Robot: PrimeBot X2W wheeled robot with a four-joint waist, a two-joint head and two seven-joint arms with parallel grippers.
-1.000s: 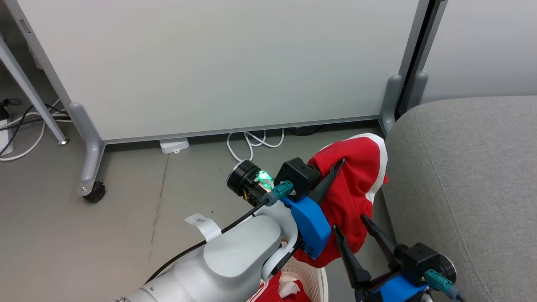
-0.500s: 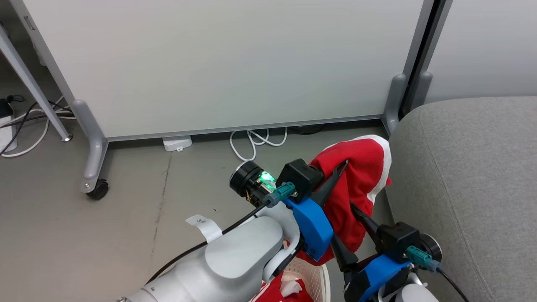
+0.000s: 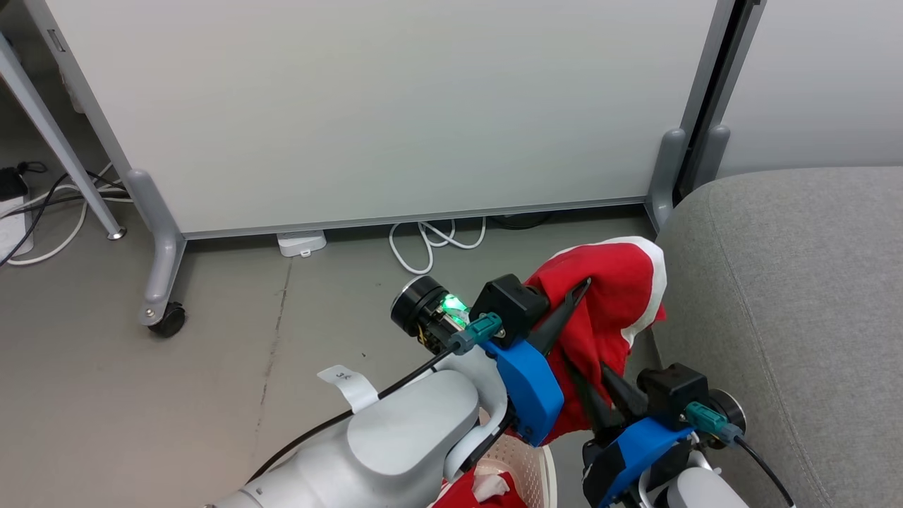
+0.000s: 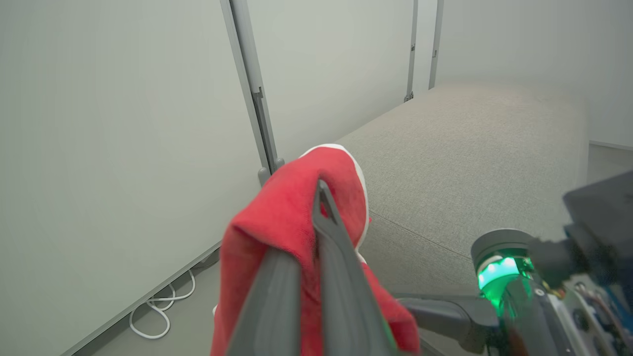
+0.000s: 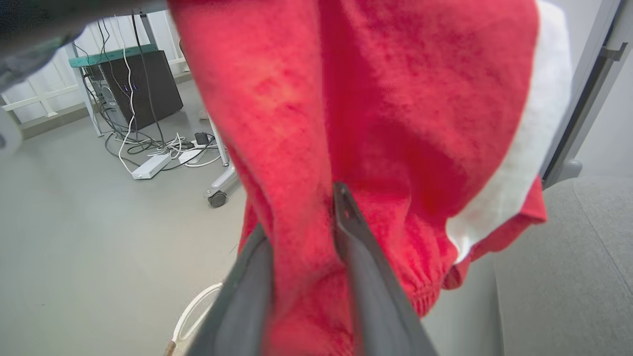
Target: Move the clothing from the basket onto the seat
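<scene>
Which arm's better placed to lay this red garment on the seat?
Probably right. The left tool is shut on the garment, holding it raised beside the seat. The right tool sits lower and nearer the seat, fingers around hanging fabric, grip unclear.

Floor: pale grey smooth floor [image 3: 211, 395], across the left and middle of the head view, with a thin dark scuff line [image 3: 271, 339].
Bottom centre: cream-white perforated plastic basket [image 3: 529, 466] stands on it, cut off by the frame edge.
Centre, at the panel's foot: looped white cable [image 3: 430, 243]; to its left a small flat white box [image 3: 302, 243].
Left: curved grey partition foot on a black caster [image 3: 169, 321]; a slanted grey metal leg with a round foot [image 3: 113, 231].
Far left edge: loose black and white cables [image 3: 42, 204].
Right: large grey woven-fabric seat cushion [image 3: 790, 296], its rounded side dropping towards the floor.
</scene>
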